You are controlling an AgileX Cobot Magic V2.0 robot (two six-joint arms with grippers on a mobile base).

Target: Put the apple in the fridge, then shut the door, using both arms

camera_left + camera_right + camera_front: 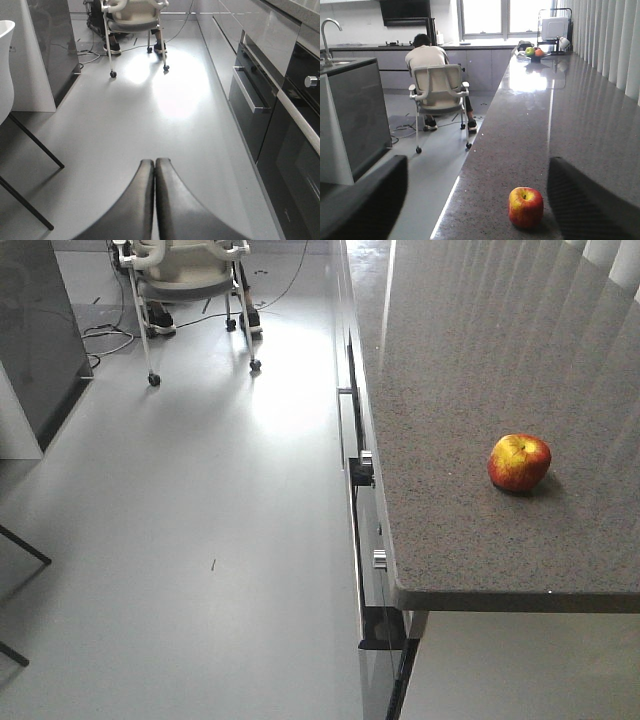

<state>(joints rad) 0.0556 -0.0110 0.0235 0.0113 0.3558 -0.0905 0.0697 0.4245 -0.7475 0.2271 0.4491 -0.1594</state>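
The apple [519,462], red with yellow patches, stands on the grey speckled counter [470,360] near its front edge. In the right wrist view the apple [525,207] lies low between my right gripper's [477,165] wide-open fingers, much nearer the right finger [590,200] and touching neither. My left gripper [155,163] is shut and empty, hanging over the bare floor beside the oven fronts [260,105]. Neither arm shows in the front view. The fridge and its door are out of view.
A person sits in a wheeled chair [439,95] in the aisle ahead. A dark kitchen island [355,115] with a tap stands on the left. A fruit bowl [534,52] and a dish rack [554,27] are at the counter's far end. Curtains [612,45] line the right.
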